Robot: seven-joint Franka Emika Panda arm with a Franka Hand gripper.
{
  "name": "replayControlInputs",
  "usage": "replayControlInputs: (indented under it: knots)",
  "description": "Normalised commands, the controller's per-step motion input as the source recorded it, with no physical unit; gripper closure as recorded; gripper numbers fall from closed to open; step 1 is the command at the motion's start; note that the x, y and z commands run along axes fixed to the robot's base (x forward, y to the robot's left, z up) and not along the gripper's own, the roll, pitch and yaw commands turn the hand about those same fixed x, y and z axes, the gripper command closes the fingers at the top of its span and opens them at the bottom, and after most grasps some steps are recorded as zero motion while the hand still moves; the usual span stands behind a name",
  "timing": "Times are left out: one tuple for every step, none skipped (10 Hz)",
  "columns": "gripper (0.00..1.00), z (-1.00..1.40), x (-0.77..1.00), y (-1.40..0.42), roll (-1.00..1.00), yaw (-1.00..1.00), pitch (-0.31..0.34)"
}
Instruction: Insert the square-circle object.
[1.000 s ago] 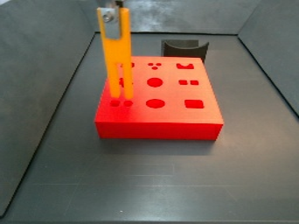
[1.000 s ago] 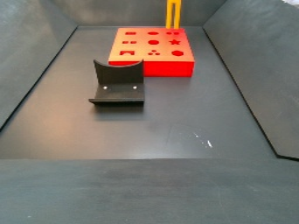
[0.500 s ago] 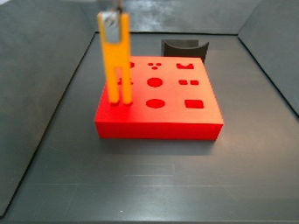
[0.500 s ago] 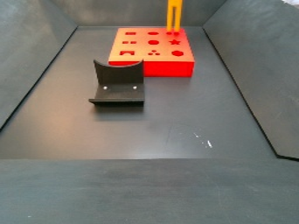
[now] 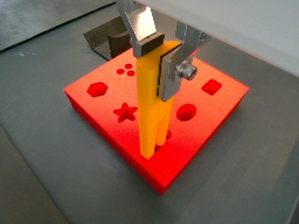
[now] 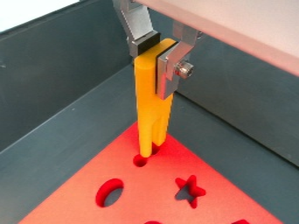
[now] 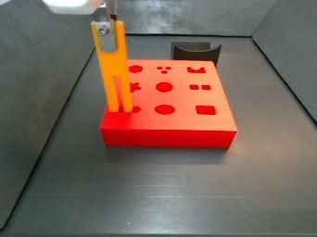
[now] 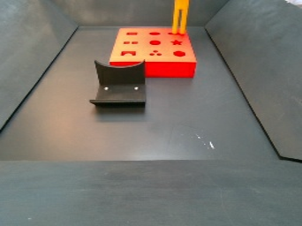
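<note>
A dark grey desk [image 8: 165,168] with low grey walls around it carries all the things. On it lies a flat red plastic block with shaped holes [image 7: 186,116], and close beside it stands the dark L-shaped fixture on its base plate [image 8: 118,85].

The end effector [image 5: 162,54] is above one corner of the red block. Its flat silver fingers [image 5: 145,35] are closed on the upper end of the tall, narrow orange-yellow plastic square-circle object [image 5: 151,101]. In both wrist views the pads press on the two opposite faces of this piece.

The piece stands upright. In a side view its two parallel prongs [image 7: 118,95] reach down to the top face of the block at the corner. In a wrist view [image 6: 149,131] the prong tips are at a small hole; how deep they sit I cannot tell.
</note>
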Motion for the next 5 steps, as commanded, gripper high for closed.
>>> replayControlInputs:
  knots:
    - [1.0, -0.03, 0.36, 0.0, 0.0, 0.0, 0.08]
    - [1.0, -0.08, 0.11, 0.0, 0.0, 0.0, 0.044]
    - [1.0, -0.07, 0.02, 0.02, 0.0, 0.0, 0.011]
    - [1.0, -0.05, 0.09, 0.02, 0.0, 0.0, 0.013]
    - [1.0, -0.11, 0.01, 0.07, 0.0, 0.0, 0.009]
